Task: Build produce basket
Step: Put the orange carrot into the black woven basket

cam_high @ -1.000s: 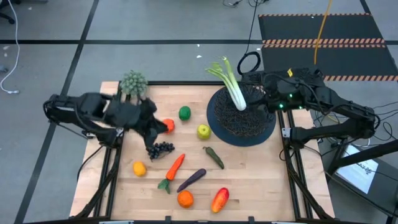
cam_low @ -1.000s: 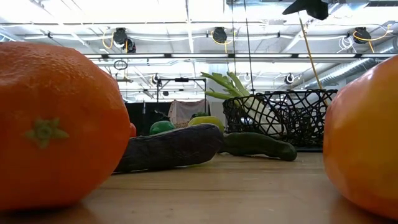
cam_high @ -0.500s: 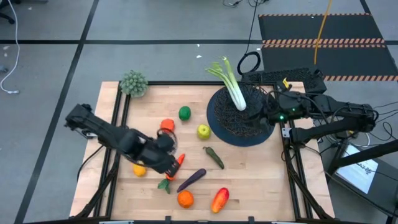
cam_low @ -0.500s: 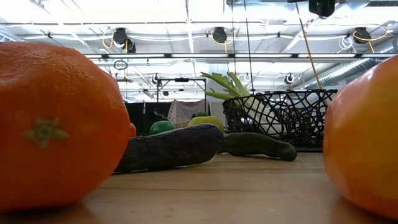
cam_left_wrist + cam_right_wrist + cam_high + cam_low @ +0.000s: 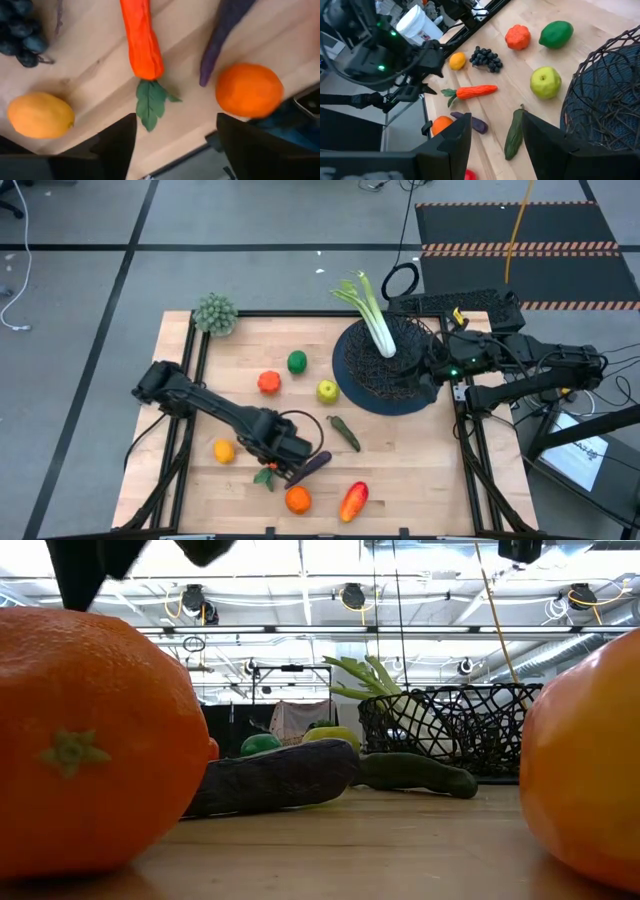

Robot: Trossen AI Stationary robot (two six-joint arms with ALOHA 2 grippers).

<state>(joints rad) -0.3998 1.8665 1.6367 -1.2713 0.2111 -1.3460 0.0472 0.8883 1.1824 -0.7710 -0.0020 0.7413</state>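
Pale wood tabletop [image 5: 200,380] fills the high view: the left gripper [image 5: 290,455] hangs above the carrot, while the leek [image 5: 375,320] lies in the basket [image 5: 355,375]. In the left wrist view, spread, empty fingers [image 5: 112,145] frame the carrot [image 5: 142,42]. In the right wrist view, parted right fingers [image 5: 447,145] hold nothing beside the basket.

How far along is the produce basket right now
Barely started: only the leek sits in the basket. In hand: nothing gripped; the left gripper hovers open over the carrot, while the right gripper waits open at the basket's rim. Left on the table: carrot, grapes, lemon, orange, eggplant, pickle, apple, lime, tomato, pepper.
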